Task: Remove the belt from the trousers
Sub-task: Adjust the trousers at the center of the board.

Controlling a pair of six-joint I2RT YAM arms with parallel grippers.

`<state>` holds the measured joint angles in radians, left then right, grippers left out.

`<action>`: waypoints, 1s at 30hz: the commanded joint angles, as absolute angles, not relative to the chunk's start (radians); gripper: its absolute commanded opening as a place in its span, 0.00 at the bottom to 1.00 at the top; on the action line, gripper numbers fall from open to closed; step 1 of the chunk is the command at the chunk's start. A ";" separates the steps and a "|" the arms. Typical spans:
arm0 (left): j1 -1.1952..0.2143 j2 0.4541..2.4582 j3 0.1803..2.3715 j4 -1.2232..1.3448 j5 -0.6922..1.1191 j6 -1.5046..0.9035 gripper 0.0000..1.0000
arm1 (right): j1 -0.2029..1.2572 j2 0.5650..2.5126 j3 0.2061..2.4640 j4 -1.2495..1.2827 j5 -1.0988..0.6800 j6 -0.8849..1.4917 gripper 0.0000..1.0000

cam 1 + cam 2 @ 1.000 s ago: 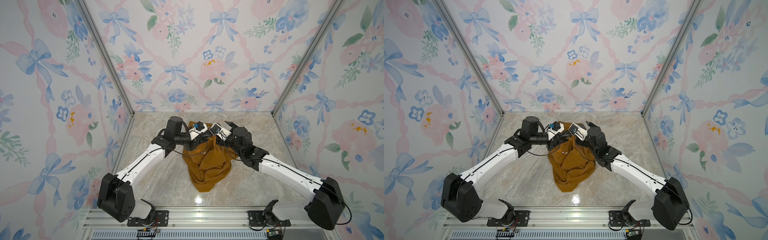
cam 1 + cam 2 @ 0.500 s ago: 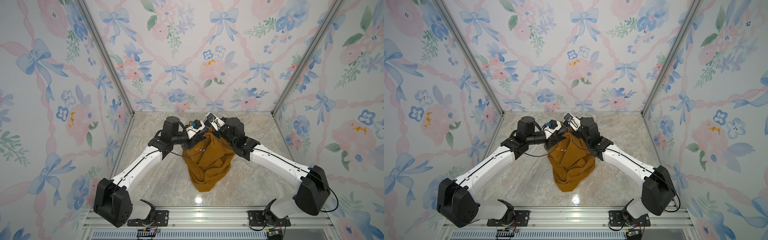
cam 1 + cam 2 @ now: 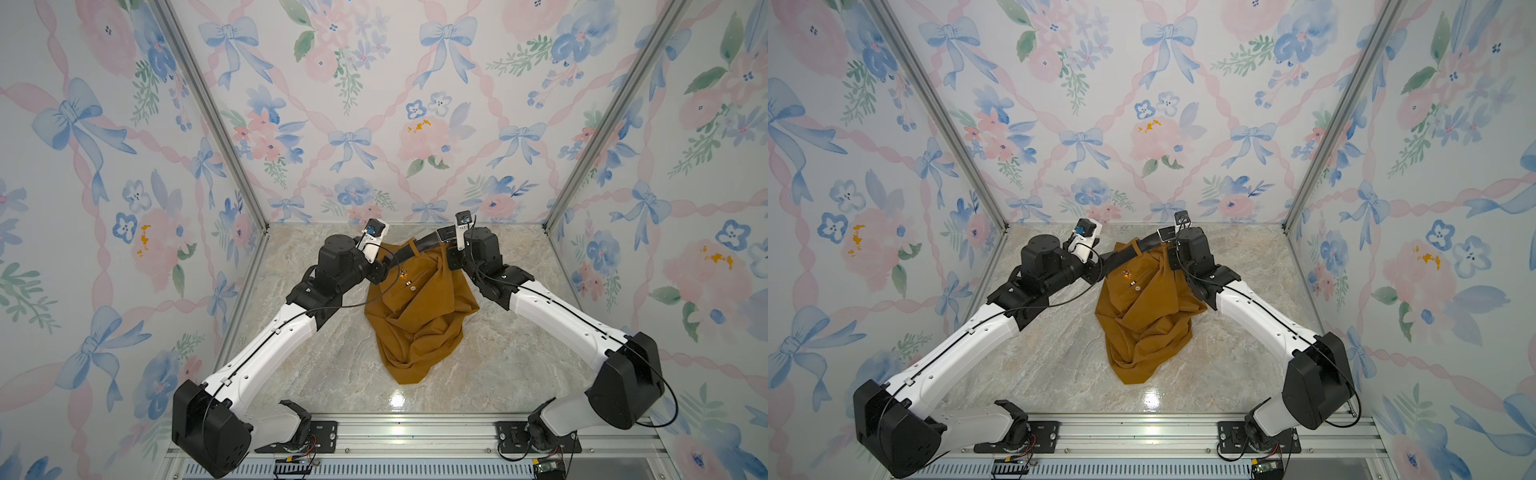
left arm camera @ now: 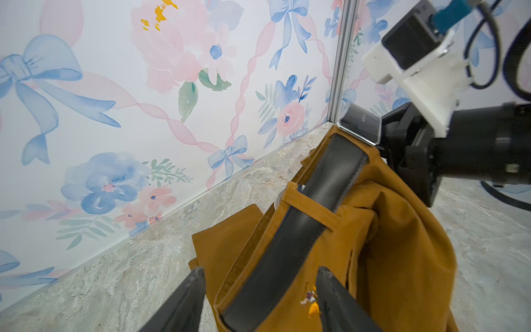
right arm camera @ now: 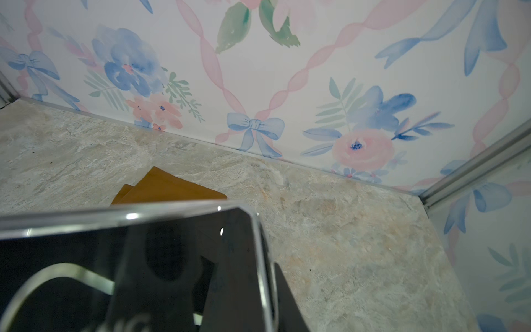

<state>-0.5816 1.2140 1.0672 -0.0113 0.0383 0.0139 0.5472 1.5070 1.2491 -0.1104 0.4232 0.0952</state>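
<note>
The mustard trousers (image 3: 419,320) lie crumpled mid-table, their waistband lifted toward the back. The black belt (image 3: 411,249) (image 3: 1133,251) runs through the waistband loops, seen close in the left wrist view as the belt (image 4: 316,195). My right gripper (image 3: 449,246) (image 5: 258,299) is shut on the silver buckle (image 3: 445,234) (image 5: 129,258), holding it up at the back right of the trousers. My left gripper (image 3: 385,269) (image 4: 260,276) is open, its fingers (image 4: 195,287) standing either side of the belt and waistband without pinching them.
Floral walls close in the marble table (image 3: 519,353) on three sides, the back wall just behind both grippers. A metal rail (image 3: 395,432) with the arm bases runs along the front. A thin black cable (image 3: 345,305) hangs off the left arm next to the trousers.
The left gripper has opened and let go. The right gripper has shut on the buckle and carried it right, so the two grippers have spread apart with the belt stretched between them.
</note>
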 commanded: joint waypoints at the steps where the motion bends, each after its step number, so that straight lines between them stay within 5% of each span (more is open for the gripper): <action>1: -0.729 1.164 0.940 0.136 -0.143 -0.128 0.61 | 0.540 1.442 1.245 -0.166 0.453 0.334 0.00; 6: -0.874 1.219 0.853 0.355 -0.076 -0.175 0.55 | 0.562 1.399 1.182 -0.176 0.445 0.399 0.00; 14: -0.985 1.535 1.034 0.365 0.017 -0.181 0.55 | 0.605 1.330 1.129 -0.221 0.444 0.449 0.00; 17: -0.987 1.590 1.072 0.362 0.034 -0.160 0.17 | 0.609 1.315 1.124 -0.238 0.443 0.475 0.00; 18: -0.982 1.580 1.072 0.362 0.012 -0.148 0.03 | 0.607 1.308 1.117 -0.238 0.442 0.485 0.00; 19: -0.968 1.559 1.070 0.362 -0.006 -0.133 0.00 | 0.600 1.300 1.109 -0.238 0.437 0.499 0.00; 30: -0.600 1.356 0.923 0.367 0.102 -0.371 0.00 | 0.485 1.199 0.943 -0.163 0.314 0.650 0.00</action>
